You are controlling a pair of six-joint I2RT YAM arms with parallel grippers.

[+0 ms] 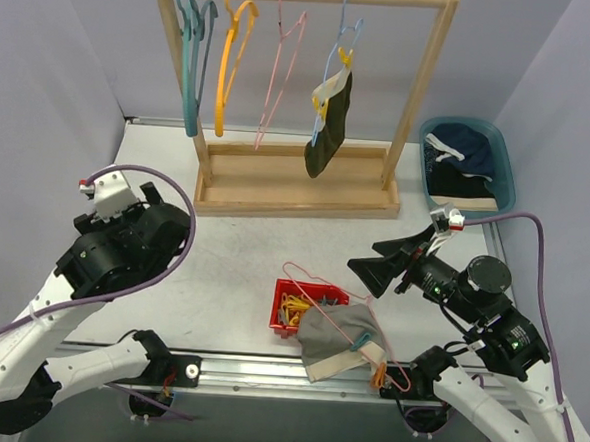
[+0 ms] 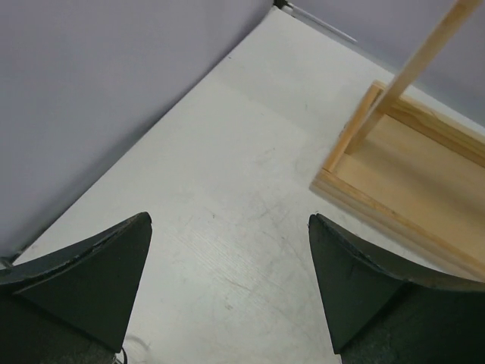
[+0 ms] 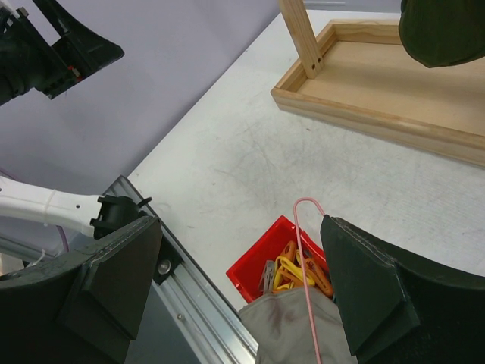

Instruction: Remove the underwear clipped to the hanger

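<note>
A dark olive-black underwear hangs clipped to a blue hanger on the wooden rack, and its lower edge shows in the right wrist view. A grey-beige underwear lies at the table's front on a pink hanger, partly over the red bin. A navy underwear rests in the blue tub. My right gripper hovers open above the bin and the pink hanger's hook, holding nothing. My left gripper is open over bare table, left of the rack's base.
The wooden rack stands at the back with teal, orange and pink empty hangers. A red bin holds yellow and orange clips. The blue tub sits at the back right. A metal rail runs along the near edge.
</note>
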